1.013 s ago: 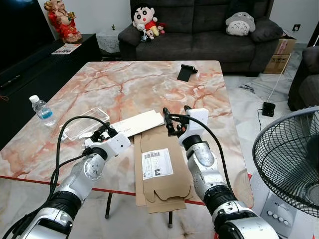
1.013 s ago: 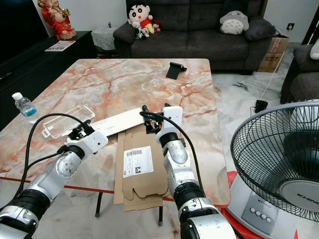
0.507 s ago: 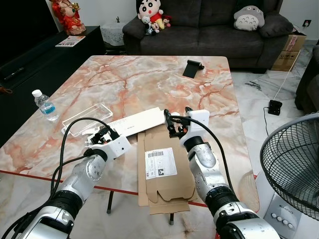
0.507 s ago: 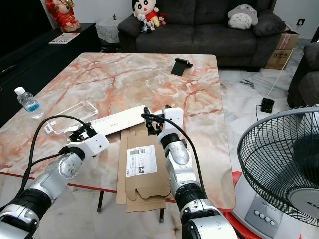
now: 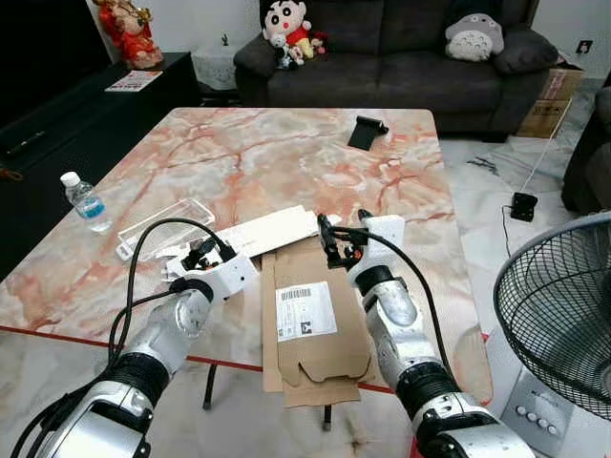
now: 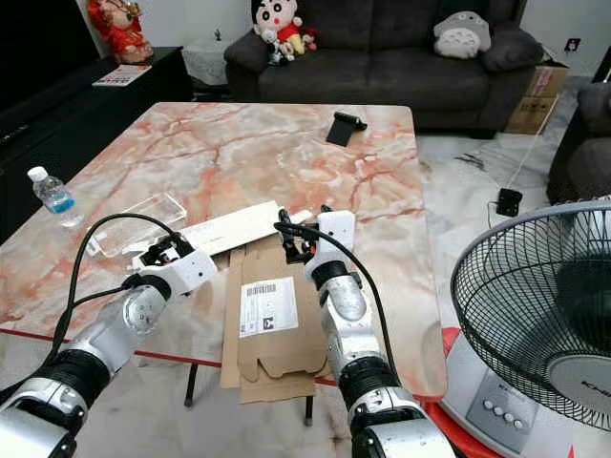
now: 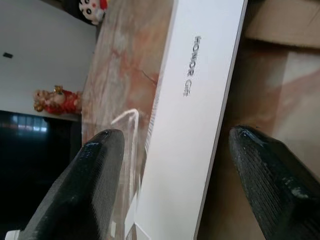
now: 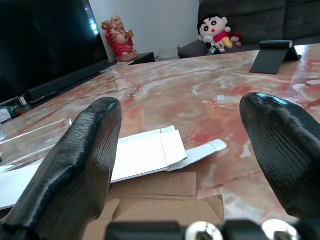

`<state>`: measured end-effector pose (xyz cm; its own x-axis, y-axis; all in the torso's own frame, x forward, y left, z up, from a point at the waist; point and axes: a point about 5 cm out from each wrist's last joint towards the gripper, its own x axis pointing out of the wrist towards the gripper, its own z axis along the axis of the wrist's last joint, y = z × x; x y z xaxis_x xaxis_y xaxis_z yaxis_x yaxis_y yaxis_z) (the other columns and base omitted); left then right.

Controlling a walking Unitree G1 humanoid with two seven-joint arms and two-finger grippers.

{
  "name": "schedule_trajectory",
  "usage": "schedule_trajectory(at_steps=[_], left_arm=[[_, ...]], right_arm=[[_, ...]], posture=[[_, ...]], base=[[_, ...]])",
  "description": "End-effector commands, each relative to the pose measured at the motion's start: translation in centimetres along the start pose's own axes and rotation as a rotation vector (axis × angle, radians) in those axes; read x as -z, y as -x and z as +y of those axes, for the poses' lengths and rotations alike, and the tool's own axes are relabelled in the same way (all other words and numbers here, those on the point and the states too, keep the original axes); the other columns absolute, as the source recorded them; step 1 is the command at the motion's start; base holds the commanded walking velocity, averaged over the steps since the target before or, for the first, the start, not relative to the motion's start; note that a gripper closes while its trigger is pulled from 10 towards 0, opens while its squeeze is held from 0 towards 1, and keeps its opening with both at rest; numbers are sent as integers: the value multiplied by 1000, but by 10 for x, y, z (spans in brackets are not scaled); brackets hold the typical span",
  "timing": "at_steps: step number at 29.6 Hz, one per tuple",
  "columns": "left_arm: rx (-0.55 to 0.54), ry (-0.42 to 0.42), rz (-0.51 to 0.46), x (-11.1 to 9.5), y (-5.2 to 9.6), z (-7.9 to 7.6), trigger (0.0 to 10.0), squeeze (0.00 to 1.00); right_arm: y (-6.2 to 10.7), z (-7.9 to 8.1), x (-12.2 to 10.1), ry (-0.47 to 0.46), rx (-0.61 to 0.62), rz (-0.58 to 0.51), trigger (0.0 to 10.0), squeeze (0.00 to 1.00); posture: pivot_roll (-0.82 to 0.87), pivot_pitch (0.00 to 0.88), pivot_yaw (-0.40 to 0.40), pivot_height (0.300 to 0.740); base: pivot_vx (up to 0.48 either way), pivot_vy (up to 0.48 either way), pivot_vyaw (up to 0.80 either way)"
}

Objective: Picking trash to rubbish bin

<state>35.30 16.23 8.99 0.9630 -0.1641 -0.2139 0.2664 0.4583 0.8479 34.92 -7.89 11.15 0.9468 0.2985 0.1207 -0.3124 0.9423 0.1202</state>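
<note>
A flattened brown cardboard box (image 5: 310, 320) with a white label lies on the marble table (image 5: 258, 162), overhanging its front edge. Behind it lies a long white carton (image 5: 265, 231), and a clear plastic tray (image 5: 162, 221) sits to its left. My left gripper (image 5: 203, 256) is open at the carton's near left end; in the left wrist view the carton (image 7: 195, 115) runs between the two black fingers (image 7: 92, 180). My right gripper (image 5: 341, 239) is open just above the cardboard's far edge, holding nothing. The right wrist view has the carton's flap (image 8: 150, 152) and the cardboard's edge (image 8: 160, 197) below it.
A small water bottle (image 5: 84, 201) stands near the table's left edge. A black phone stand (image 5: 366, 132) is at the far side. A floor fan (image 5: 563, 315) stands close on the right. A dark sofa (image 5: 382, 57) and a TV cabinet (image 5: 67, 124) are behind.
The camera has shifted a little. My left gripper has edged closer to the white carton's near end. The right gripper stays over the cardboard's far edge.
</note>
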Motion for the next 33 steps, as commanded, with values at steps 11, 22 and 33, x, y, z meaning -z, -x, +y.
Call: schedule_trajectory(at_steps=[11,22,33], left_arm=[[-14,-15,39,-5,-9,10,10000,0],[-19,-1,59,-6,-14,15,10000,0],[-1,-15,84,-5,-15,12,10000,0]], right_arm=[[6,2,1,2,-7,-2,10000,0],[12,1,3,-2,0,8,10000,0],[17,-2,4,-4,18,19,10000,0]], posture=[[-27,0,37,740],[-29,43,33,740],[-26,84,39,740]], base=[[0,0,0],[0,0,0],[0,0,0]])
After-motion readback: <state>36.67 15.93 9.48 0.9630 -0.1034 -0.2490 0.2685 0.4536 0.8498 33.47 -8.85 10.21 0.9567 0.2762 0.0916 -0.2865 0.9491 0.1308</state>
